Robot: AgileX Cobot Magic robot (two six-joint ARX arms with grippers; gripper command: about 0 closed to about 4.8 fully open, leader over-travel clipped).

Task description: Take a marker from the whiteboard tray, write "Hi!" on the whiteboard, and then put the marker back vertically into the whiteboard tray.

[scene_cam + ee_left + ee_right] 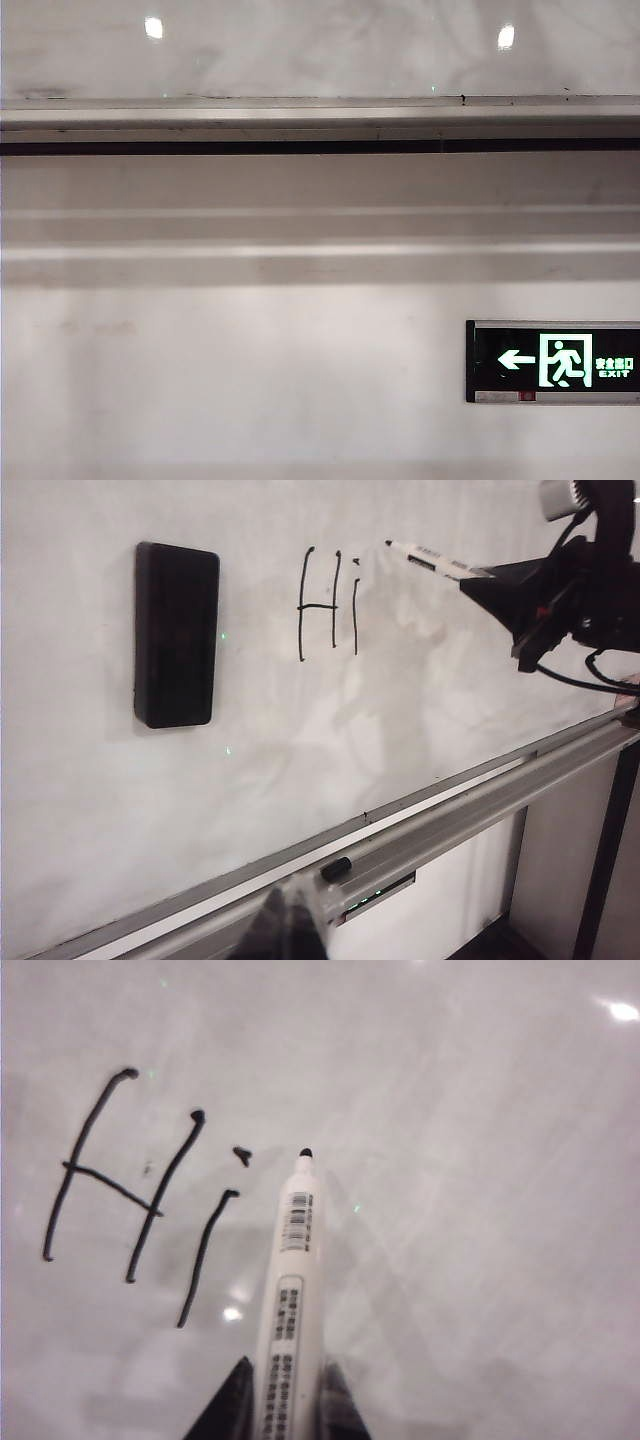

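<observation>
The whiteboard (420, 720) fills both wrist views, glossy and faintly smeared, with "Hi" already written in black and the exclamation mark not yet drawn. Along its lower edge runs the whiteboard tray (470, 815), a silver-grey ledge with a small black cap (336, 868) lying on it (probably the marker's own, left there so the tip stays free for writing). A black eraser (176, 635) clings to the board beside the letters.

The right gripper (288, 1400) is clamped on the marker (292, 1290), jaws narrow around the rear of the barrel, so the pen juts forward like a held pencil and the tip can meet the board. The tip hovers just past the "i", seemingly a hair off the surface, likely placed for the next stroke.

The left gripper (285, 930) hangs low near the tray, only its dark tips showing; its jaws are shut on nothing.

The marker is slim, white-barrelled, with barcode labels and a small black nib.
</observation>
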